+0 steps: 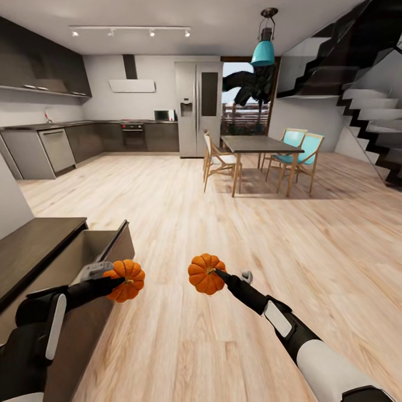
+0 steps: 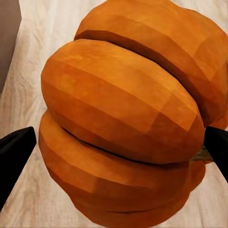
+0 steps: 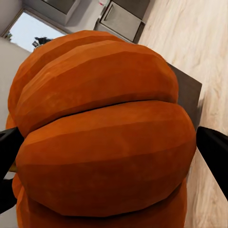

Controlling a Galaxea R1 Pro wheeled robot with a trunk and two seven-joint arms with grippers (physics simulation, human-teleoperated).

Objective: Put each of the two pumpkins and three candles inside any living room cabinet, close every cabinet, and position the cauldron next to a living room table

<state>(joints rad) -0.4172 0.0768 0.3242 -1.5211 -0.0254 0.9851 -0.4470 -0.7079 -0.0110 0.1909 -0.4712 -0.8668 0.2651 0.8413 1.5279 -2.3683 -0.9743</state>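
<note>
The left gripper (image 1: 118, 277) is closed around one of the pumpkins (image 1: 126, 280), which is held clear of the wooden floor (image 1: 234, 245); in the left wrist view that pumpkin (image 2: 126, 118) sits between the two dark fingertips (image 2: 14, 152), one at each flank, with pale floorboards behind it. The right gripper (image 1: 218, 272) likewise clamps the second pumpkin (image 1: 205, 273), held in the air near the first, with a gap between the two; in the right wrist view the orange body (image 3: 102, 137) is flanked by dark fingers (image 3: 213, 149). Just beside the left gripper, at the robot's left, stands the cabinet (image 1: 39, 240), a low dark-brown unit with one pull-out front (image 1: 120, 237) standing open and a pale interior (image 1: 72, 254) exposed; the left-hand pumpkin hangs at the outer edge of that open front, not inside. Farther out, the floor runs to a dining table (image 1: 259, 145) with wooden and teal chairs (image 1: 304, 148), a steel refrigerator (image 1: 198, 109), dark kitchen units (image 1: 84, 139) along the far wall, a teal pendant lamp (image 1: 263, 50), and a staircase (image 1: 368, 111) at the right.
</note>
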